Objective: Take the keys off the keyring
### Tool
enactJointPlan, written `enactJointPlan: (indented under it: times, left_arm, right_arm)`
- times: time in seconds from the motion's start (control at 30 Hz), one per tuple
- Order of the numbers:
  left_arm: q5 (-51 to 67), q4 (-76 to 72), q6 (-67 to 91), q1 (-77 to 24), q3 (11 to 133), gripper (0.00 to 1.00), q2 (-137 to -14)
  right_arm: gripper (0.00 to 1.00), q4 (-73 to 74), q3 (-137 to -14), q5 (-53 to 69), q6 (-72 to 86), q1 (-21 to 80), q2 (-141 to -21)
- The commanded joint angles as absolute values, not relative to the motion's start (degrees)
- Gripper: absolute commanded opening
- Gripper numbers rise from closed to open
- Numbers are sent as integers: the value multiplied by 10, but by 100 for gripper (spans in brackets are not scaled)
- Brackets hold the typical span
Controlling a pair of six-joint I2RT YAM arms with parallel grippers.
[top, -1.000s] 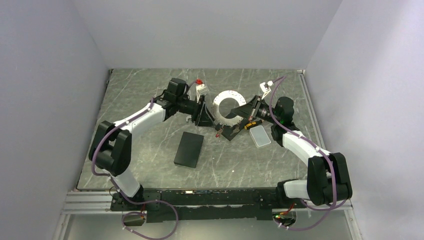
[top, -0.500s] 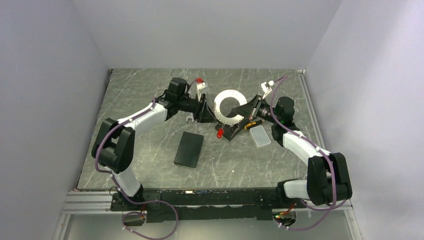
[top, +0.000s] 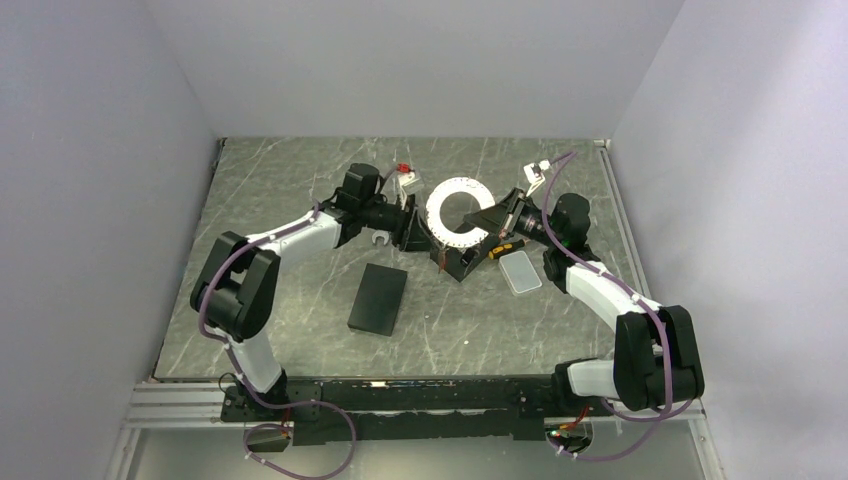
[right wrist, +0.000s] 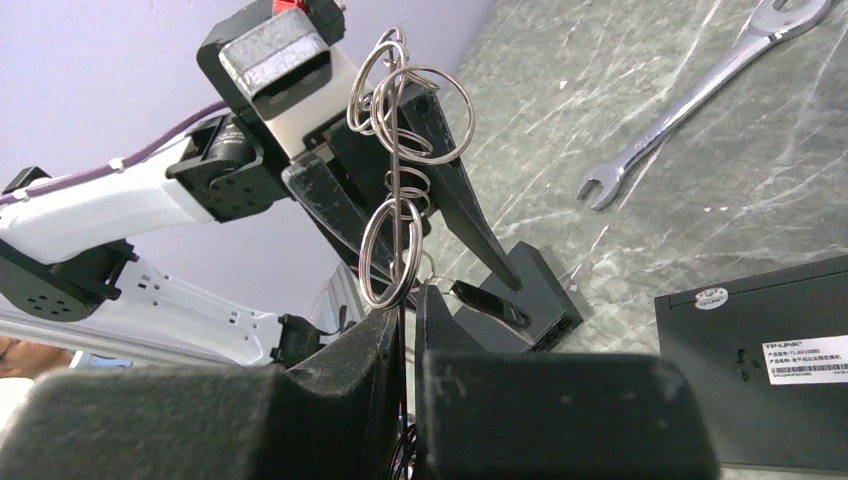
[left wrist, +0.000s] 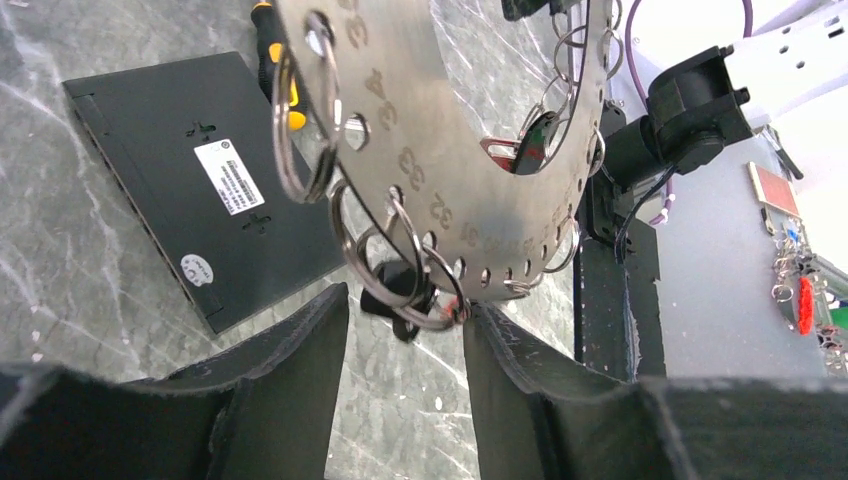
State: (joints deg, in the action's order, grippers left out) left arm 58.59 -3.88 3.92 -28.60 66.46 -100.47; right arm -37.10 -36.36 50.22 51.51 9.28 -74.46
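Observation:
A wide flat silver ring plate [left wrist: 420, 130] with numbered holes carries several wire rings; it shows white in the top view [top: 437, 210]. My right gripper [right wrist: 405, 300] is shut on its edge and holds it above the table, also seen from above [top: 482, 220]. The keyring [left wrist: 430, 322], a wire ring with a small red piece, hangs from the plate's lower rim with a black-headed key [left wrist: 395, 285]. The key also shows in the right wrist view [right wrist: 490, 302]. My left gripper [left wrist: 405, 315] is open, its jaws on either side of the keyring, the right finger touching it. Other keyrings are visible beyond the table.
A plain black box [top: 378, 298] lies left of centre. A silver wrench [top: 378, 238] lies under my left arm. A yellow-black screwdriver [top: 500, 250], a pale grey case [top: 520, 270] and a small black TP-Link box [top: 465, 262] sit below the plate.
My left arm has moved slightly right and down, its open gripper at the plate's lower rim and around the hanging keyring. The right arm and plate have barely moved.

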Motion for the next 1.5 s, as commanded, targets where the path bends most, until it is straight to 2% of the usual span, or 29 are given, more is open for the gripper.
enactJointPlan:
  times: [0.0,0.23,0.37,0.47,0.57,0.73,0.93,1.17,1.47]
  left_arm:
    - [592,-96,64,-295,654,50,-1013]
    - [592,-111,78,-295,657,60,-1017]
    - [593,-118,83,-295,656,60,-1019]
    - [597,-112,83,-294,662,49,-1018]
    - [602,-97,78,-287,666,33,-1011]
    - [614,-99,84,-268,656,15,-998]
    - [632,-56,65,-265,669,0,-992]
    - [645,87,-20,-271,710,0,-980]
    - [644,184,-69,-285,752,0,-972]
  right_arm:
    - [0,-423,-382,506,529,89,-736]
    - [0,-429,-379,506,536,88,-739]
    - [0,-428,-379,505,536,87,-739]
    - [0,-423,-380,503,534,85,-740]
    - [0,-420,-379,499,535,80,-740]
    - [0,-425,-376,497,542,72,-738]
    - [0,-420,-374,491,535,68,-739]
    - [0,-419,-370,485,524,66,-742]
    - [0,-418,-360,481,508,66,-749]
